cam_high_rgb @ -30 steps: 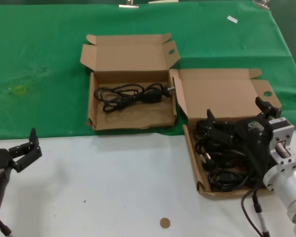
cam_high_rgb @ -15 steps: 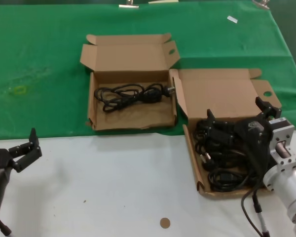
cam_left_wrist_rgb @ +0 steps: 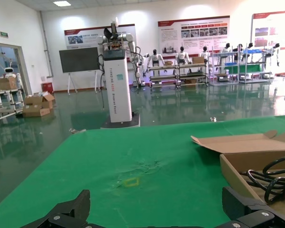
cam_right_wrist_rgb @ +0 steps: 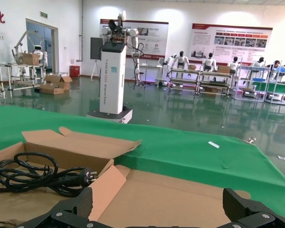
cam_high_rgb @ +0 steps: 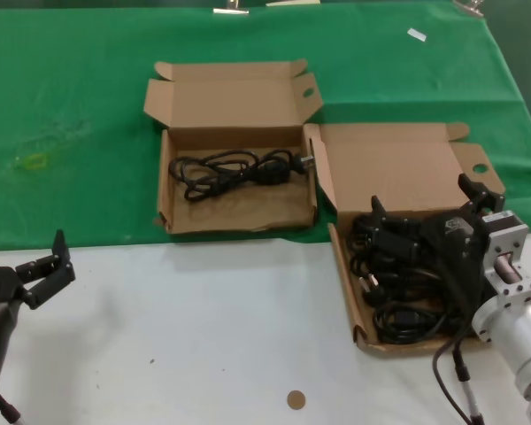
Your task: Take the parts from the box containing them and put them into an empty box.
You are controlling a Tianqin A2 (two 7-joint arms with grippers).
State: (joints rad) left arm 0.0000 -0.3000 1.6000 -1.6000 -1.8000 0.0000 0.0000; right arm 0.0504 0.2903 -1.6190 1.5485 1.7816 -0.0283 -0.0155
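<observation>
The box containing the parts (cam_high_rgb: 341, 266) sits at the right, its lid (cam_high_rgb: 398, 173) folded back, with several black power cords (cam_high_rgb: 398, 288) piled in it. My right gripper (cam_high_rgb: 423, 197) hangs open just over the pile and holds nothing; in the right wrist view (cam_right_wrist_rgb: 156, 206) only the lid (cam_right_wrist_rgb: 180, 199) lies between its fingers. The ragged-rimmed box (cam_high_rgb: 164, 190) stands at the back centre with one looped cord (cam_high_rgb: 234, 168) in it; that cord also shows in the right wrist view (cam_right_wrist_rgb: 33, 173). My left gripper (cam_high_rgb: 49, 266) is open and empty at the table's left edge.
A green cloth (cam_high_rgb: 71, 106) covers the far half of the table and the white top (cam_high_rgb: 203, 336) the near half. A small brown disc (cam_high_rgb: 296, 399) lies near the front edge. A yellow mark (cam_high_rgb: 34, 161) is on the cloth at the left.
</observation>
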